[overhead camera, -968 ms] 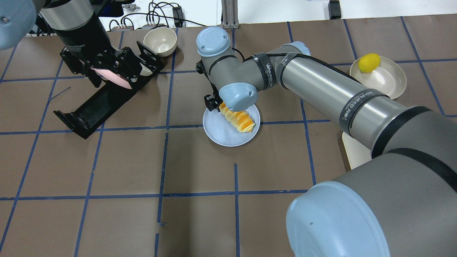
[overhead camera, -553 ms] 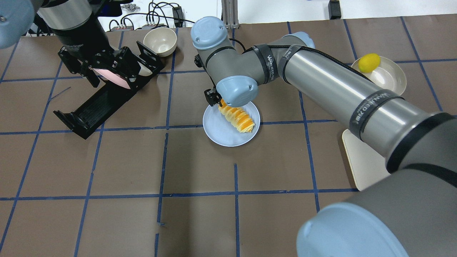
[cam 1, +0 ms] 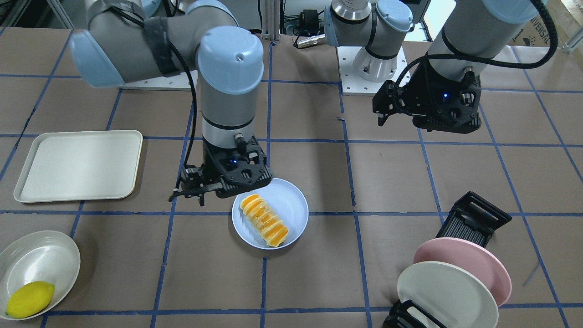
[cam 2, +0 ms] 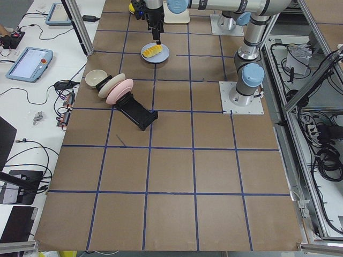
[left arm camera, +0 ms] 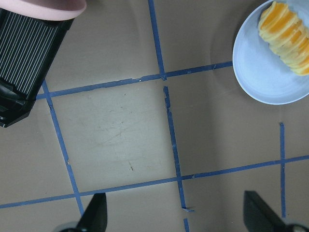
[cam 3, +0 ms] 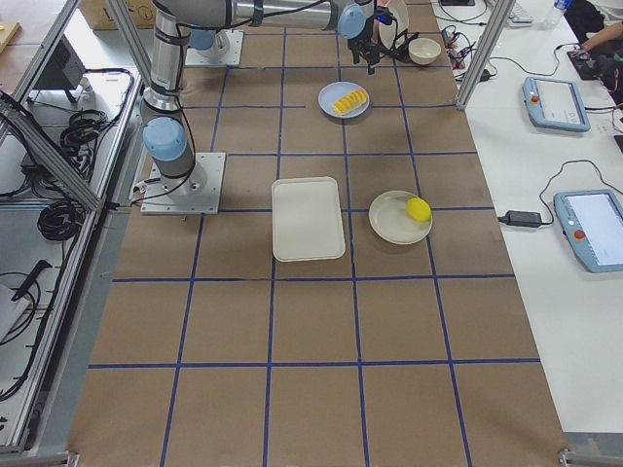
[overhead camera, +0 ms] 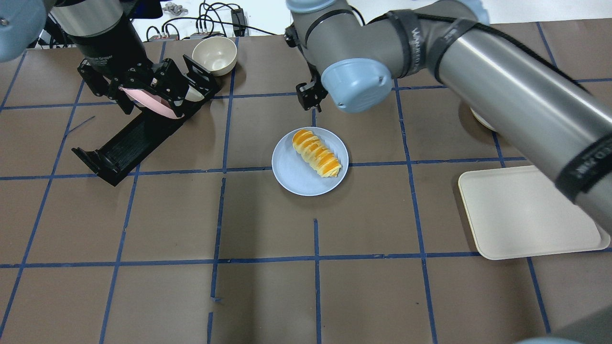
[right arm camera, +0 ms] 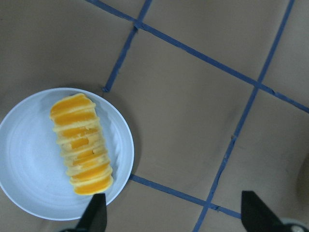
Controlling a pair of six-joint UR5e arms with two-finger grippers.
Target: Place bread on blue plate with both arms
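The bread [overhead camera: 316, 154], striped orange and cream, lies free on the blue plate [overhead camera: 296, 180] at the table's middle; both also show in the front view (bread [cam 1: 264, 220], plate [cam 1: 294, 200]). My right gripper [cam 1: 227, 177] hangs above the table beside the plate's edge, off the bread. In the right wrist view its fingertips [right arm camera: 94, 215] stand wide apart and empty, with the bread [right arm camera: 81, 145] below. My left gripper [overhead camera: 143, 91] hovers over the table beside the plate rack, and its fingertips [left arm camera: 96, 215] are also wide apart and empty.
A black plate rack [overhead camera: 129, 141] at the far left holds a pink plate [cam 1: 464, 262] and a cream-white plate [cam 1: 446, 296]. A cream bowl [overhead camera: 214, 55] stands behind it. A cream tray [overhead camera: 526, 212] lies at the right. A lemon [cam 1: 29, 298] sits in a cream dish [cam 1: 41, 257].
My right gripper has risen off the bread and moved back and to the right, away from the plate. The bread stays on the blue plate. The left arm has barely moved.
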